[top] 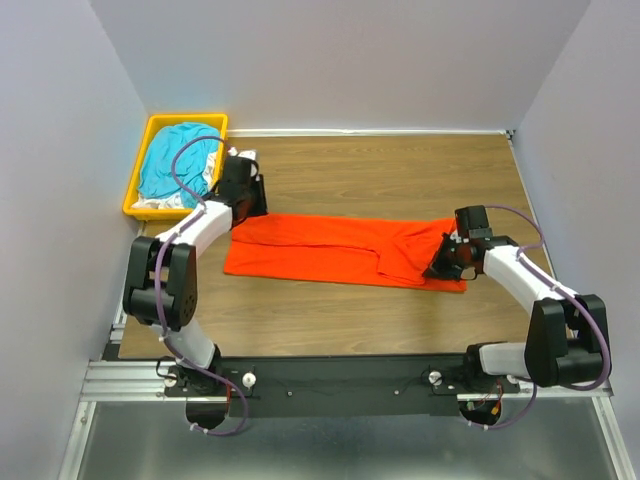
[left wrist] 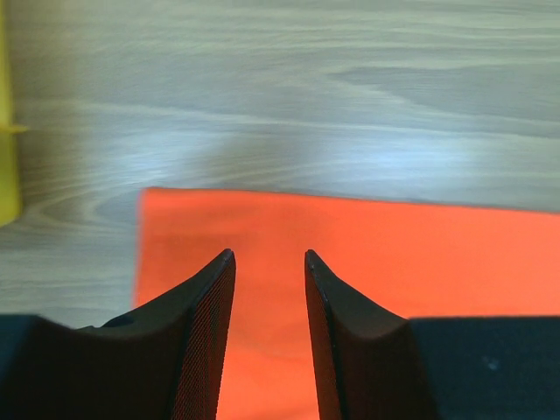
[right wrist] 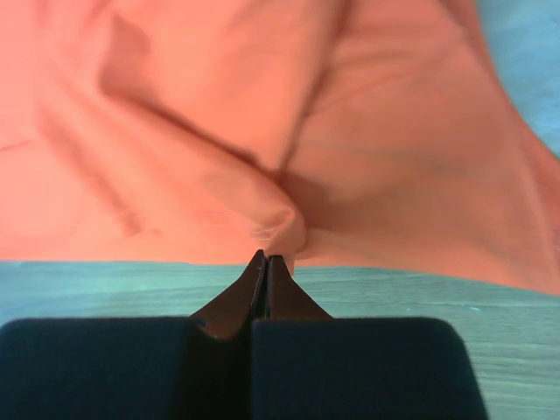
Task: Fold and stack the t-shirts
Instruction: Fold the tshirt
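Orange-red t-shirt [top: 330, 250] spread across the wooden table [top: 400, 170], right gripper [right wrist: 265, 260] closed tight, pinching a puckered fold at the shirt's right end, left gripper [left wrist: 269, 254] half apart over its left end, gripping nothing, yellow bin [top: 185, 119] beyond that end.

Ahead of left gripper [left wrist: 269, 262]: bare table [left wrist: 350, 105], wide open for passing. Near on its left, yellow bin [left wrist: 7, 175], walling off that side. Ahead of right gripper [right wrist: 265, 256]: bunched orange shirt [right wrist: 219, 105] in the way. Free wood just beneath and behind.

Pale walls [top: 350, 60] (three) enclose a wooden table [top: 400, 170].
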Tool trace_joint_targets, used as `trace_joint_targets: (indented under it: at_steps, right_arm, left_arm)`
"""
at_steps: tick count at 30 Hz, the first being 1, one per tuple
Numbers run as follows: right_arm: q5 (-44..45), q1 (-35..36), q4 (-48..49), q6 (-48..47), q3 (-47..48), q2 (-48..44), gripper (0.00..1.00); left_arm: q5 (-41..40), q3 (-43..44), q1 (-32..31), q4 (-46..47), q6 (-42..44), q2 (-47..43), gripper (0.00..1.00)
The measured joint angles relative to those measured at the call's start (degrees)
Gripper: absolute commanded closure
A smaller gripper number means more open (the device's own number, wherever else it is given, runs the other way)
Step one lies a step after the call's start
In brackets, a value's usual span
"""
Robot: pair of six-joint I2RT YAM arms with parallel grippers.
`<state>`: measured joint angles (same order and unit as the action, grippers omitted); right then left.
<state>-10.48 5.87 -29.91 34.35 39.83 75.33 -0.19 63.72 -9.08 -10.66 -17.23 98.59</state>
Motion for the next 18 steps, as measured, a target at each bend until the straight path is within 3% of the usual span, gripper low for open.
trace_joint_targets:
  at_steps: [7,11,18]
  right_arm:
    - [-4.92,0.0,-0.04,-2.16,2.23,1.51,0.97]
    - [-6.38,0.0,-0.11,-3.1,2.34,2.03,0.97]
    - [-6.99,0.0,-0.13,-3.48,2.23,2.03,0.97]
  left_arm:
    - [4.13,3.48,-15.67,-2.91,0.02,-4.68,0.6]
    - [9.99,8.33,-22.53,-6.93,0.76,-0.94,0.61]
    - [18.25,15.06,-28.57,-12.39,2.45,8.59,0.61]
